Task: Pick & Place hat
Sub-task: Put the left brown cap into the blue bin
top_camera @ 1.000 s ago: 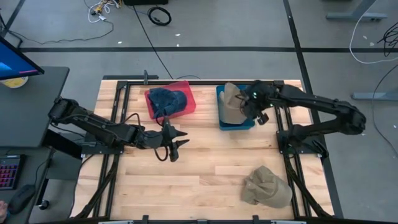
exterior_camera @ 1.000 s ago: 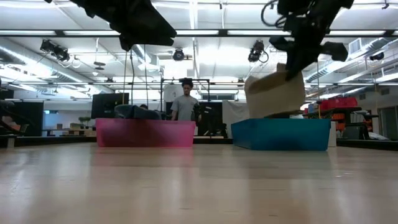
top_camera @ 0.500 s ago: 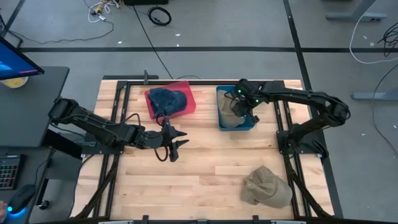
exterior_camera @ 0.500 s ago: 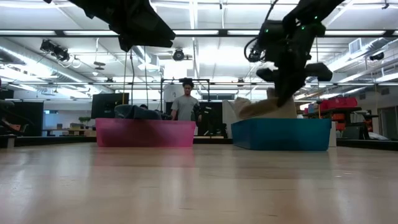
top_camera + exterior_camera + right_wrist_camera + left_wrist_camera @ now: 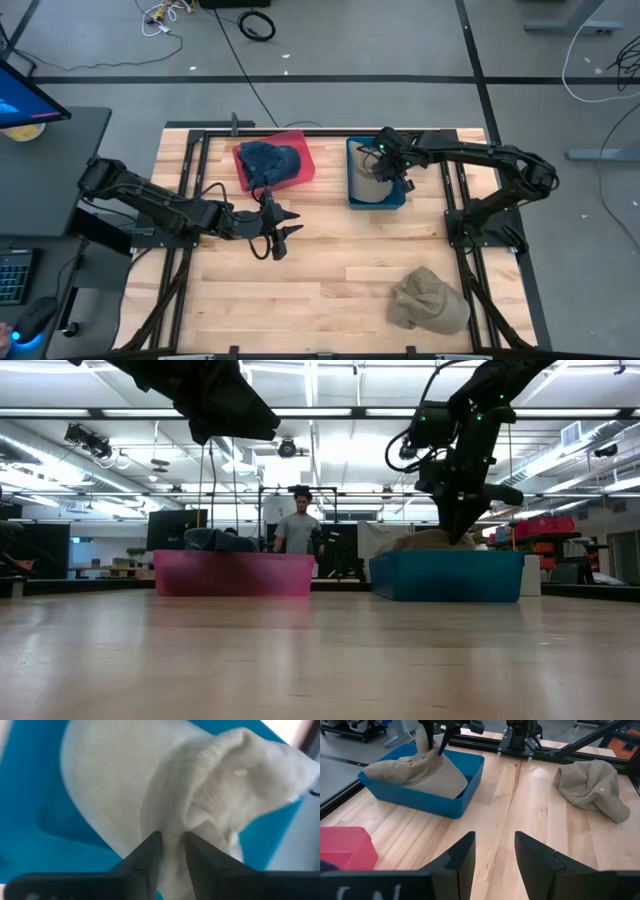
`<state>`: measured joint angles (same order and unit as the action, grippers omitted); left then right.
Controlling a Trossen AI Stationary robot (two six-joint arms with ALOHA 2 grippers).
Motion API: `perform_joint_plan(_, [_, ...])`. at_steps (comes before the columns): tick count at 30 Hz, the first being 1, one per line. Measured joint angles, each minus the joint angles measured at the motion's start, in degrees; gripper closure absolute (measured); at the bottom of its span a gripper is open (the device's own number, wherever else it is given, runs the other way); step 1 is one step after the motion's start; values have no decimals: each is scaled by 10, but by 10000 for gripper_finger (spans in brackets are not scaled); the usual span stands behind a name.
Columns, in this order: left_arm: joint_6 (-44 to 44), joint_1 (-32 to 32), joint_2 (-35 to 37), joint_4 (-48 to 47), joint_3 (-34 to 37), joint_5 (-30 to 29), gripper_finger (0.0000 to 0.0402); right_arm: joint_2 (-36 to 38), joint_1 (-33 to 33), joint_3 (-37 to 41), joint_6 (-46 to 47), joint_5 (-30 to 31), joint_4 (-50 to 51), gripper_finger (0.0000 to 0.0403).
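A beige hat point(image 5: 371, 187) lies in the blue bin point(image 5: 377, 203), its bulk showing over the bin's wall in the low view point(image 5: 425, 541) and spread across the bin floor in the left wrist view point(image 5: 415, 770). My right gripper point(image 5: 385, 168) stands over the bin, starting to open on this hat point(image 5: 165, 785). A dark blue hat point(image 5: 270, 160) rests in the pink bin point(image 5: 306, 165). A second beige hat point(image 5: 428, 300) lies flat on the table near its near right corner. My left gripper point(image 5: 290, 222) hangs open above the table, near the pink bin. My right gripper point(image 5: 172, 852) has a raised fold of the beige hat point(image 5: 172, 832) between its two fingers, coming from above and pointing down into the blue bin. The rest of the hat lies spread on the bin floor point(image 5: 420, 777), drawn up into a peak at the fingers.
The pink bin point(image 5: 235, 573) and the blue bin point(image 5: 445, 575) stand side by side along the table's far edge. Bare wood lies between my left gripper point(image 5: 495, 855) and the second beige hat point(image 5: 592, 785). A person stands in the room behind.
My right gripper has come down and moved toward the table's left, starting to open on the beige hat. The hat, which hung above the blue bin's rim, has sunk into the bin and now lies spread on its floor.
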<state>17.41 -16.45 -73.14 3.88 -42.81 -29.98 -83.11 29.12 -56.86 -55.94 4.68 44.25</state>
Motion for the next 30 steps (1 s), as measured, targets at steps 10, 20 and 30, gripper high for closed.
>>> perform_joint_plan(10, [19, 0, 0, 0, 0, 0, 262, 28, -36, 0, 64, 64, -7, 279])
perform_joint_plan(20, [34, 0, 0, 0, 0, 0, 262, 105, -75, 0, 224, 33, -46, 277])
perform_joint_plan(30, [34, 0, 0, 0, 0, 0, 262, 26, -50, 0, 533, 155, -99, 355])
